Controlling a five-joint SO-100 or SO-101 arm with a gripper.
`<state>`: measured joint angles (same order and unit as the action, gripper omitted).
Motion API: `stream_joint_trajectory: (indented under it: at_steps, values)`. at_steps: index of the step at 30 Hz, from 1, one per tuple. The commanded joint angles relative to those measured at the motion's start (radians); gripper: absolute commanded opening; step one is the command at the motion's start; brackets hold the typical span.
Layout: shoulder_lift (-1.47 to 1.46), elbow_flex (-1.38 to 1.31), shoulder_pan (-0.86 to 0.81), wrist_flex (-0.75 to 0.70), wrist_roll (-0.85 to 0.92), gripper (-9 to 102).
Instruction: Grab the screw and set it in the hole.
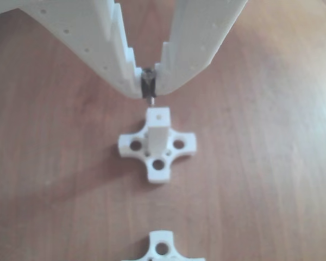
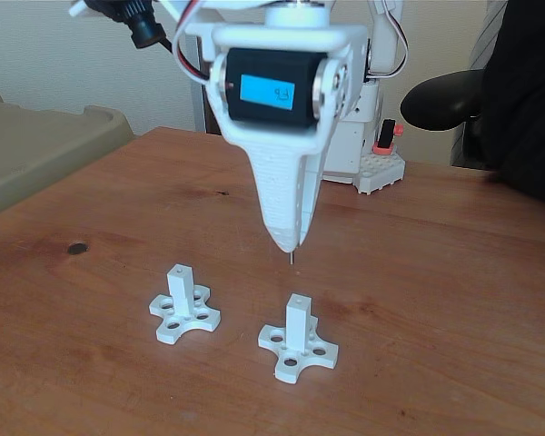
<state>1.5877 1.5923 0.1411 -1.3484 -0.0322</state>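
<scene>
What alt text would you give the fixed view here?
A white gripper, shut on a thin silver screw, hangs above a wooden table, over the nearer of two white cross-based posts. The other post stands to its left.

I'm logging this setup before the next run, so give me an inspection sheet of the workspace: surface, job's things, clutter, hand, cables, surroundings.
Surface: brown wooden table, with a dark spot near its left side in the fixed view.
Job's things: screw pinched point-down in the hand; its tip hangs above the right post, not yet in the hole.
Clutter: a second white post on a cross base stands to the left in the fixed view.
Hand: hand shut on the screw, pointing down.
Cables: red, white and black wires run along the arm.
Surroundings: pale wall, dark chair at right.
</scene>
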Motion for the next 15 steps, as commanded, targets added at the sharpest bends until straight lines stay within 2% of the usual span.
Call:
stream_joint_trajectory:
  at_steps: [1, 15]
  values:
    - [0.092, -0.002, 0.009, 0.026, -0.008, -4]
    - [0.052, 0.014, 0.023, 0.063, -0.014, -4]
